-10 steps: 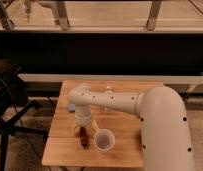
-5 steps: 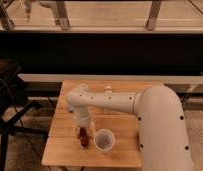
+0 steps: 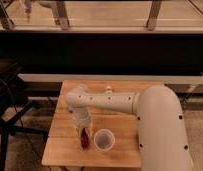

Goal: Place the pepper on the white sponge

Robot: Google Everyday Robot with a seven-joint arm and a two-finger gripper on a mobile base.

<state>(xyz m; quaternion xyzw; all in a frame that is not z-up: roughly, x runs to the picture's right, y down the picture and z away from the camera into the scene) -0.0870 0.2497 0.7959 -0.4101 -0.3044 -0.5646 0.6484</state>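
Camera view: gripper [image 3: 83, 131] points down over the near-left table [image 3: 62, 147], pepper [image 3: 85, 141] at its tip, just left of white cup [image 3: 103, 140]. Can't tell if the gripper is clamped. White sponge not visible; find it first, lower straight, don't hit the cup.

The smooth pale plastic gripper [image 3: 83, 129] is hanging at the glossy dark red elongated pepper [image 3: 84, 140], over the matt wooden table [image 3: 62, 147].
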